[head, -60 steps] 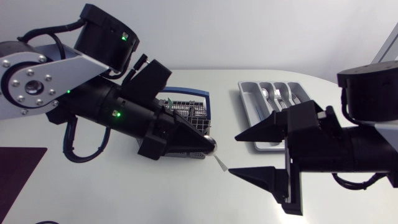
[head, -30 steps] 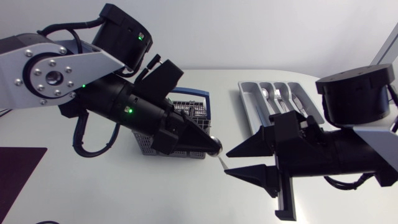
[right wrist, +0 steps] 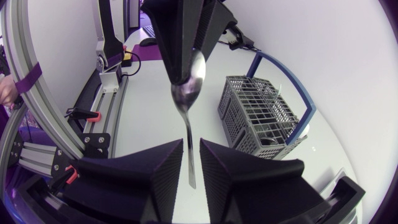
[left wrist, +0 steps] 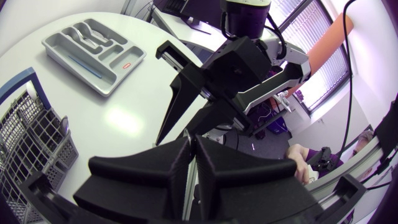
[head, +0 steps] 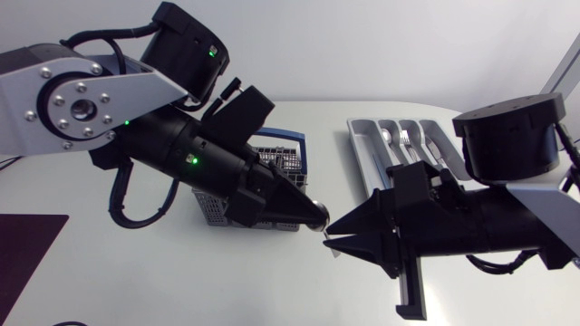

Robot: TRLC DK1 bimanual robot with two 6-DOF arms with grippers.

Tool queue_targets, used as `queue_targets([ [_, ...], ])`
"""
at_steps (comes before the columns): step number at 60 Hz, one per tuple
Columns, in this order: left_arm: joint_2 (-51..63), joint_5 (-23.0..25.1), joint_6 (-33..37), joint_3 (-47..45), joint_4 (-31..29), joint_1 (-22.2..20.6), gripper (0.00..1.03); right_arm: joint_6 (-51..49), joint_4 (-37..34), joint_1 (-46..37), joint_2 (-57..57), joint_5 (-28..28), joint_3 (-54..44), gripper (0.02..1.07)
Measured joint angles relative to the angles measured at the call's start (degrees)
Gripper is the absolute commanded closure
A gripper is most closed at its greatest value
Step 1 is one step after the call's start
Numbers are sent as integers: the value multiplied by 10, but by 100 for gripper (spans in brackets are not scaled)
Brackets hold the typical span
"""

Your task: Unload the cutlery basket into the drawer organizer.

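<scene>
On the pale, smooth bench [head: 136,281] the big change is in the two arms. The left arm [head: 72,100], silver-grey plate over black joints, has swung a little further out over the middle. The right arm [head: 507,222] has come in to meet it, so the gap that lay between them a second ago is gone. Behind the left arm stands the cutlery basket [head: 276,163] — a grey wire-grid box with a blue handle. Well apart from it, beyond the right arm, lies the drawer organizer [head: 359,154], a moulded grey tray whose long compartments already hold some bright metal cutlery [head: 405,140]. The right tool [head: 327,234], wide open a moment back, has narrowed its matte wedge fingers to a slim gap around the spoon's handle. The right wrist view shows the handle between them with no clear contact on both sides, so I judge it not yet clamped. The left tool [head: 315,215] is clamped on the bowl of the spoon [right wrist: 188,93] (polished steel, slender stem, held in the air between basket and organizer). This reads as a handover midway — once the right fingers bite, the left can let go and the spoon can travel to its compartment.
</scene>
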Motion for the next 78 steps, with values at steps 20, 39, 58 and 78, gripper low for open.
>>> queue_targets([
  [20, 8, 1, 0, 0, 0, 5, 92, 0, 0, 3, 0, -2, 0, 95],
  [39, 10, 6, 0, 0, 0, 11, 92, 0, 2, 3, -4, -2, 0, 96],
  [58, 10, 6, 0, 0, 0, 11, 93, 3, 28, 5, -6, 0, -1, 66],
  [78, 10, 6, 0, 0, 0, 11, 93, 5, 32, 3, -7, 0, -1, 45],
])
